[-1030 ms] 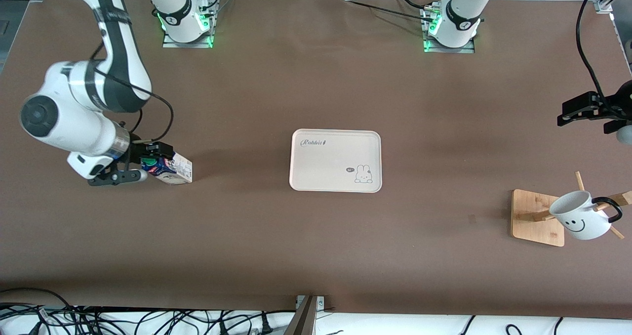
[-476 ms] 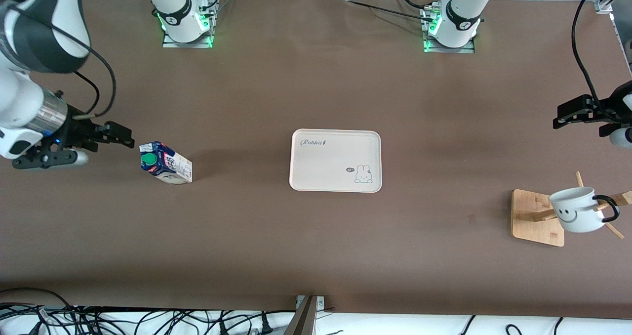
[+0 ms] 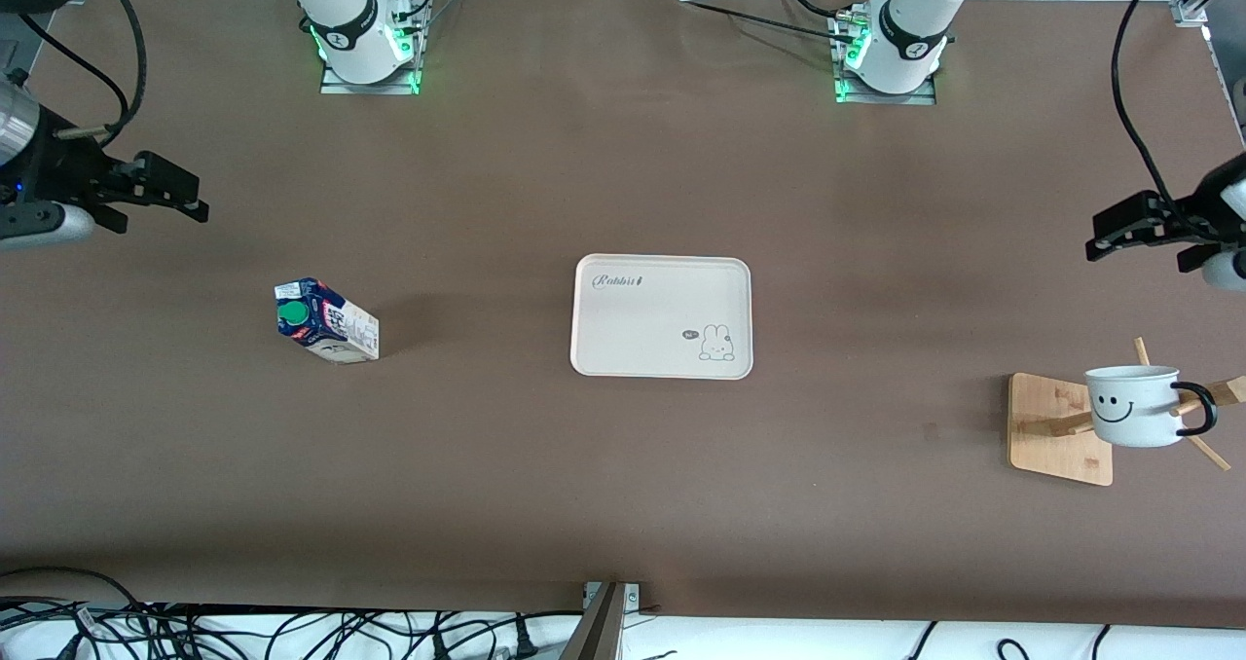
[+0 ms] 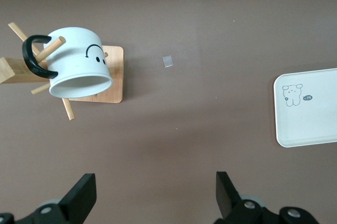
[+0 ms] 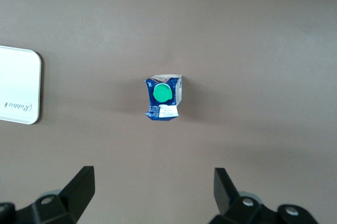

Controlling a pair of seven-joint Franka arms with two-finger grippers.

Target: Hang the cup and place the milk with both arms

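The white cup (image 3: 1132, 405) with a black handle and smiley face hangs on a peg of the wooden rack (image 3: 1059, 428) toward the left arm's end; it also shows in the left wrist view (image 4: 79, 65). My left gripper (image 3: 1119, 232) is open and empty, up in the air above the table beside the rack. The blue-and-white milk carton (image 3: 326, 319) with a green cap stands on the table toward the right arm's end, and shows in the right wrist view (image 5: 164, 98). My right gripper (image 3: 173, 196) is open and empty, raised above the table beside the carton.
A white tray (image 3: 662, 316) with a rabbit drawing lies in the middle of the table, its edge visible in both wrist views (image 4: 308, 108) (image 5: 18, 84). A small pale mark (image 3: 931, 431) is on the tabletop near the rack. Cables lie along the table's near edge.
My right gripper has let go of the milk carton and risen away from it toward the table's end. The cup has swung on its peg to hang level. My left gripper barely moved.
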